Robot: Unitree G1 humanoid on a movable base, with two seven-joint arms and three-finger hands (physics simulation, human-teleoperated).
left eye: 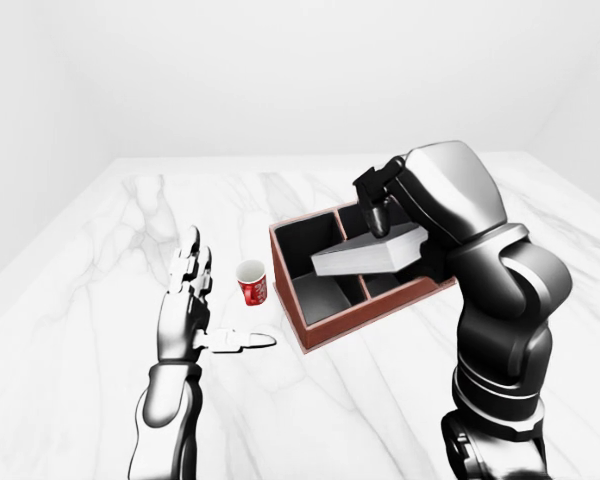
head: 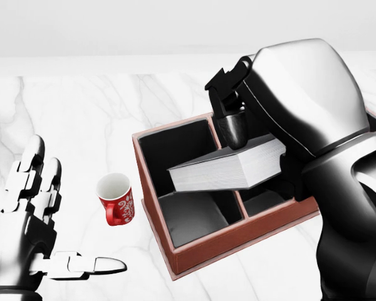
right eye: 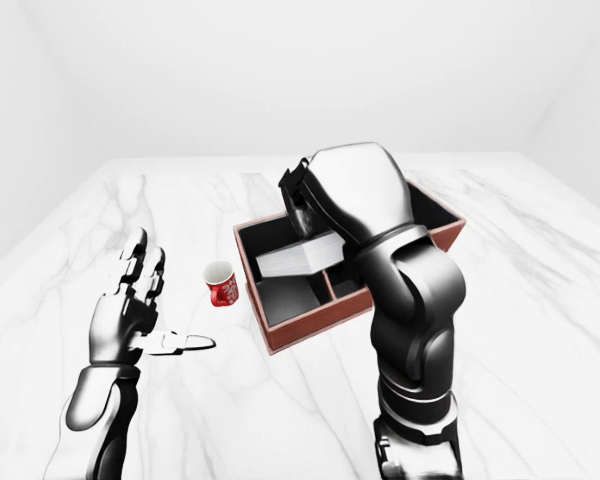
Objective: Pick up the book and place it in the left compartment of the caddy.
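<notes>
Head view: the book [head: 229,168], a thick volume with a dark grey cover and pale page edges, is held level in the air by the right robot hand [head: 233,128], whose dark fingers are clamped on its top cover and far end. It is carried above the caddy [head: 197,251], over the divider between the left compartment and the middle ones, its near corner overhanging the left compartment, whose grey floor is seen beneath. The caddy is a reddish-brown box with black inner walls, set askew near the middle of the white marble surface [head: 81,113]; its right part is hidden behind the glossy right arm [head: 338,175], which fills the right side of this view and blocks sight of the far compartments. A red cup with a white pattern and white inside [head: 116,199] stands upright on the surface just beside the caddy's left wall, apart from it. The left robot hand [head: 34,241] is held over the surface near its lower-left edge, fingers spread apart and pointing up, thumb stretched toward the cup, nothing in its grasp.
</notes>
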